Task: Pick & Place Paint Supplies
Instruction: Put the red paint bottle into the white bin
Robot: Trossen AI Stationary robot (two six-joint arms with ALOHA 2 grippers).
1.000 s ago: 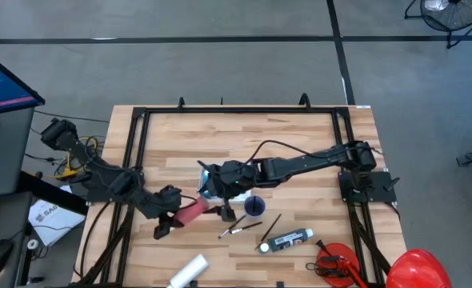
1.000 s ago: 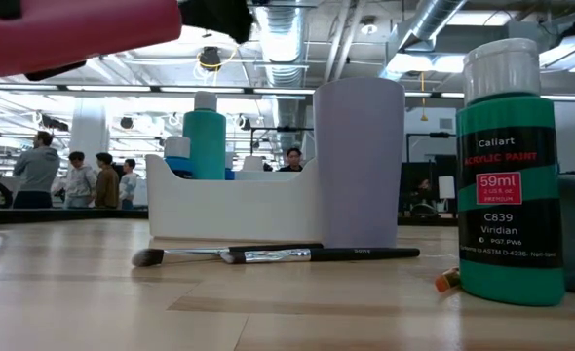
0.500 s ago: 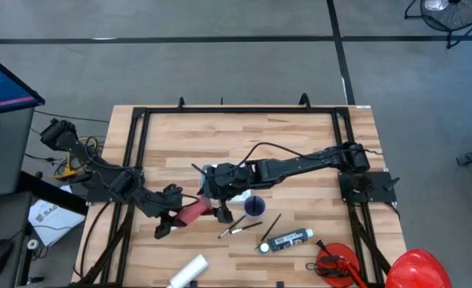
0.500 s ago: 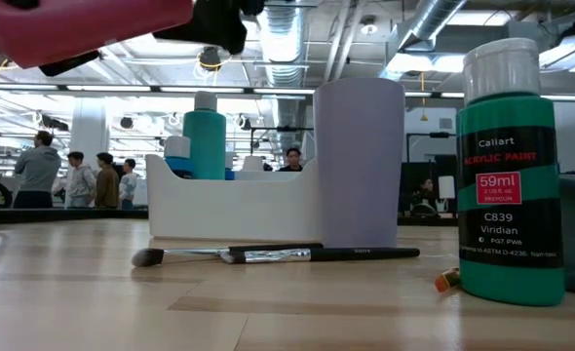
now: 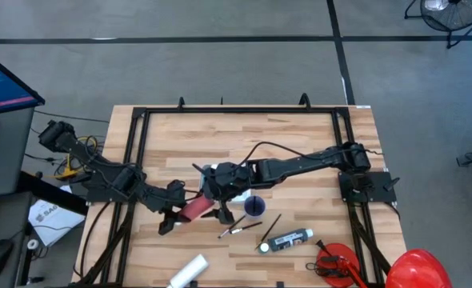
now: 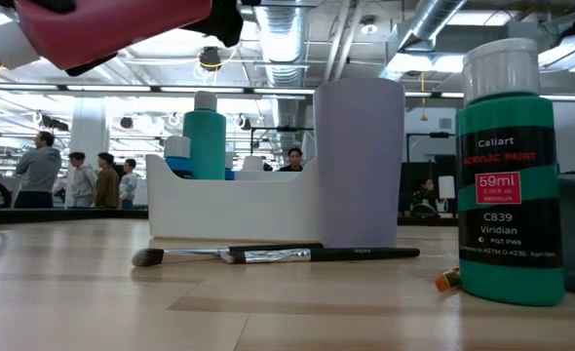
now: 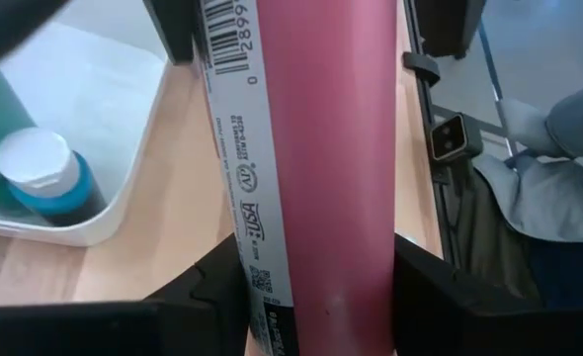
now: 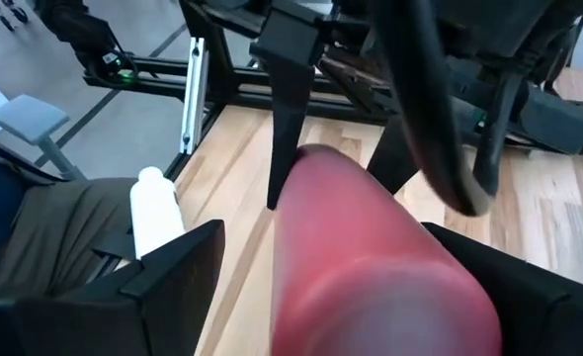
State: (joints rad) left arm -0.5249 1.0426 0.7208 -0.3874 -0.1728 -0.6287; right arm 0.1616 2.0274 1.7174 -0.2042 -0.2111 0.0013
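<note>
Near edge of the counter (image 5: 300,136), bottom of the high view: white bottle (image 5: 187,271) lower left, black tube with white cap (image 5: 286,240) lower right, two dark brushes (image 5: 248,226) just above them. Low view adds a green paint bottle (image 6: 507,166) at frame right and a brush (image 6: 268,254) lying flat in front of the white organizer (image 6: 231,205).

Mid frame: left gripper (image 5: 182,213) has its jaws pinching the red tube (image 5: 196,208), which is held off the counter. Tube's long axis runs diagonally, lower left to upper right, far end aimed at the right gripper (image 5: 218,192). Right jaws are spread wide with the tube end between them, not clamped, per the right wrist view (image 8: 371,257). Looks like a handover: right arm only needs to close on it.

Organizer sits under and behind the right gripper, with a teal bottle (image 7: 30,163) already in it.

Versus a second ago: left arm has carried the tube right and up, and the right gripper has barely moved. Both jaw openings unchanged.
</note>
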